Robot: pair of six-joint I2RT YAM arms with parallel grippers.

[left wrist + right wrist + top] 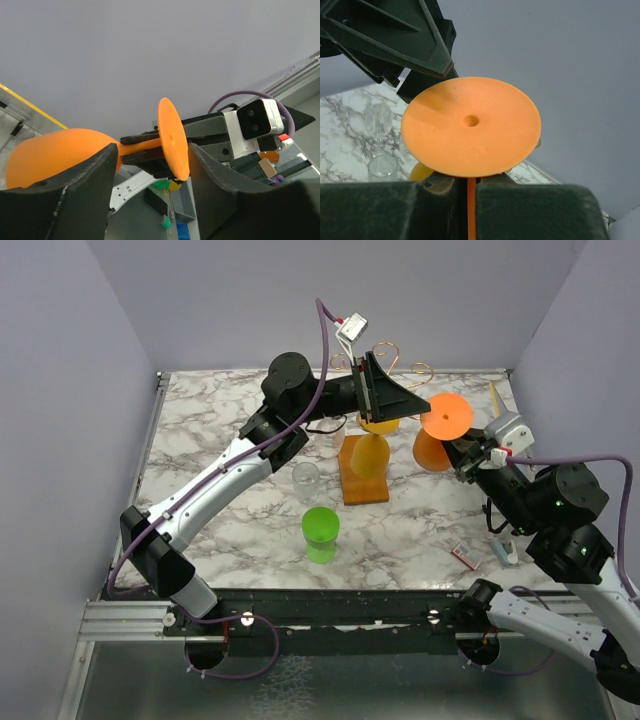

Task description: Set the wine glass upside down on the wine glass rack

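Note:
An orange wine glass hangs upside down in the air, its round foot on top and its bowl below. My right gripper is shut on its stem; in the right wrist view the foot sits just above the closed gripper. My left gripper is open, and in the left wrist view the foot lies between its spread fingers. The gold wire wine glass rack stands behind on its brown wooden base, with a yellow glass on it.
A clear glass and a green glass stand on the marble table left of and in front of the rack. Small items lie by the right arm. A thin stick lies at the back right.

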